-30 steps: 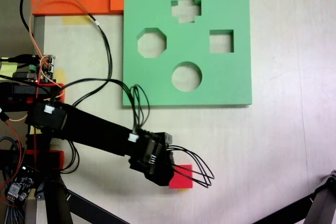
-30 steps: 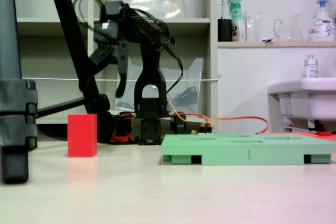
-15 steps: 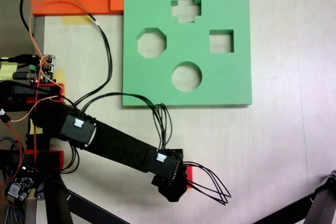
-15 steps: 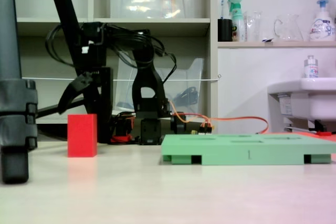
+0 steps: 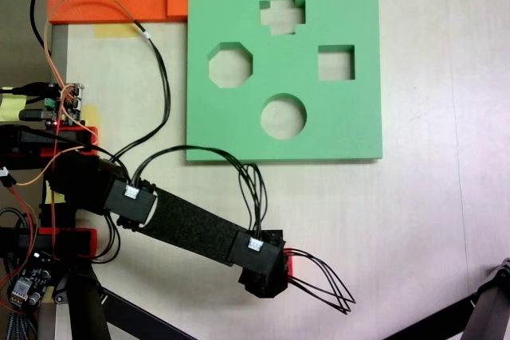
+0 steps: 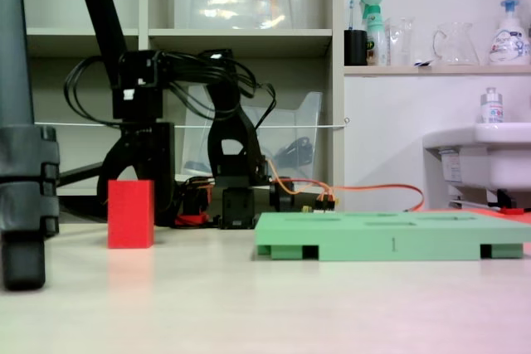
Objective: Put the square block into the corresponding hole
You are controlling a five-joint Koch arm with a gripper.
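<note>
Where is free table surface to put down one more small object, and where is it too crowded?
Free: the pale table right of the green board and the strip below it. Crowded: the left edge with cables, and around the red block, where the gripper hangs.

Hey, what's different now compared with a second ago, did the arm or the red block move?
The arm swung out over the square block and lowered; its hand now straddles the block from above, jaws spread. From above, the arm hides nearly all of the block. The block has not visibly shifted on the table. The green board and its square hole are unchanged.
</note>
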